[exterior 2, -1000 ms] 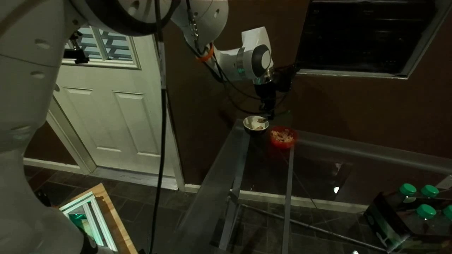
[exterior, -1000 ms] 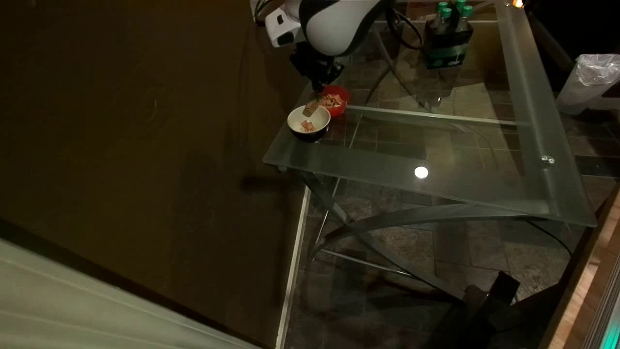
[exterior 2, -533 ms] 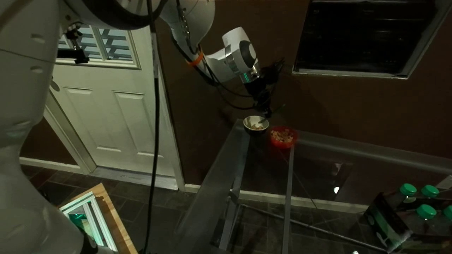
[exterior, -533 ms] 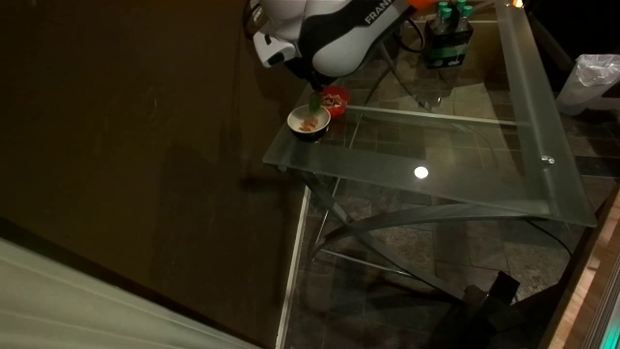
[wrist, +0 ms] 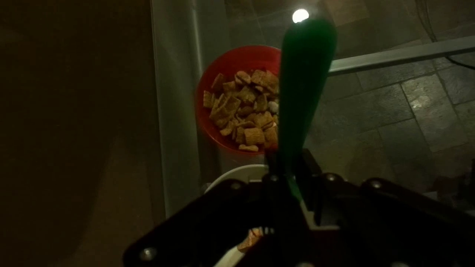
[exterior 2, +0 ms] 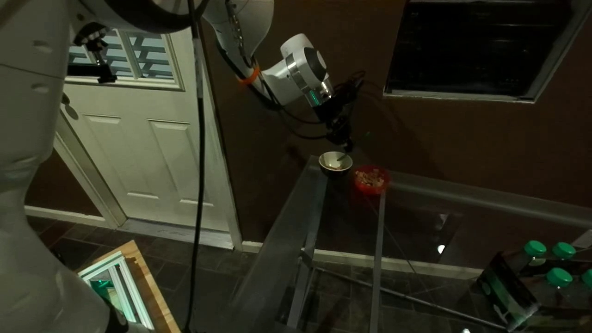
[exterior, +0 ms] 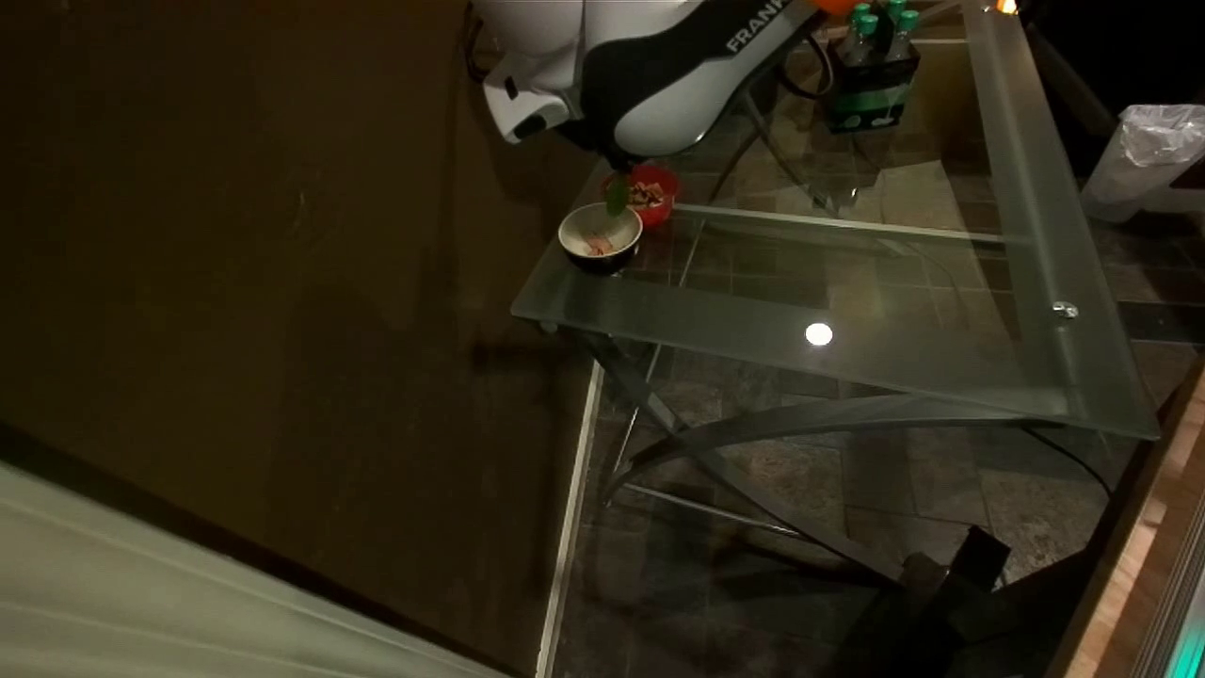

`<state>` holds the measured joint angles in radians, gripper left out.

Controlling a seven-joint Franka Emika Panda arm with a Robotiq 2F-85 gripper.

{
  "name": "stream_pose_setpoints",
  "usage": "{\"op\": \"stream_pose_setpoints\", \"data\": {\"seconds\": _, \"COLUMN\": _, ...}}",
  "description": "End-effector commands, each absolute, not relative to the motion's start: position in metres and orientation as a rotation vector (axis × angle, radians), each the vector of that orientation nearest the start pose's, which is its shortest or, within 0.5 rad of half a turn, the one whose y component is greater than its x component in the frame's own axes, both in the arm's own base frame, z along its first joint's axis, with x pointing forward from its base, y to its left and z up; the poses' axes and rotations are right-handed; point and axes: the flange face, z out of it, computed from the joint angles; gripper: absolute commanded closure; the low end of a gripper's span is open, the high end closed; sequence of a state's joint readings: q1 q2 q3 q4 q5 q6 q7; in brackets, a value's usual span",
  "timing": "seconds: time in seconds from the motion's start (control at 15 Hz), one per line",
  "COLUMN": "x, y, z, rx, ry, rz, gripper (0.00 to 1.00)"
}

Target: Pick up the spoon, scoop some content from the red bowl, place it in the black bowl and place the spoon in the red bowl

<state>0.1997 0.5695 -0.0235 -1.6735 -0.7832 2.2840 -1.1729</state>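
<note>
While the hand (wrist: 291, 165) grips one spoon (wrist: 301, 83), it hides much of one black bowl (wrist: 237, 175) in the wrist view. The spoon covers part of one red bowl (wrist: 237, 59).

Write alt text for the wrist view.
Black gripper holding a green-handled spoon, which partly covers a red bowl of cereal pieces. Lower in frame, the gripper mostly hides a pale-lined bowl with some cereal showing.

Spoon hndl (wrist: 306, 74) in claw (wrist: 291, 163): smooth, plastic-lkg. Red bowl (wrist: 237, 61) nr claw: smooth, plastic-lkg; cereal squares (wrist: 254, 136) rough. Tabletop (exterior: 715, 315) below claw: glass, frosted edges.
</note>
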Motion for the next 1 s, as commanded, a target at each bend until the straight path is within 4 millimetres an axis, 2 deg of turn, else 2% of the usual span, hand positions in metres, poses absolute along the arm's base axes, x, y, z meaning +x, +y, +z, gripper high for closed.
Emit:
{"op": "stream_pose_setpoints", "data": {"seconds": 0.0, "x": 0.669, "y": 0.081, "z": 0.314, "rx": 1.631, "ry": 2.101, "rz": -0.257, "gripper": 0.96}}
{"op": "stream_pose_setpoints", "data": {"seconds": 0.2, "x": 0.671, "y": 0.052, "z": 0.328, "rx": 1.748, "ry": 2.123, "rz": -0.173, "gripper": 0.96}}
{"op": "stream_pose_setpoints", "data": {"seconds": 0.47, "x": 0.681, "y": 0.003, "z": 0.329, "rx": 1.893, "ry": 2.099, "rz": -0.036, "gripper": 0.96}}
{"op": "stream_pose_setpoints", "data": {"seconds": 0.73, "x": 0.694, "y": -0.038, "z": 0.315, "rx": 2.001, "ry": 2.049, "rz": 0.106, "gripper": 0.96}}
{"op": "stream_pose_setpoints", "data": {"seconds": 0.93, "x": 0.702, "y": -0.055, "z": 0.294, "rx": 2.071, "ry": 2.019, "rz": 0.158, "gripper": 0.96}}
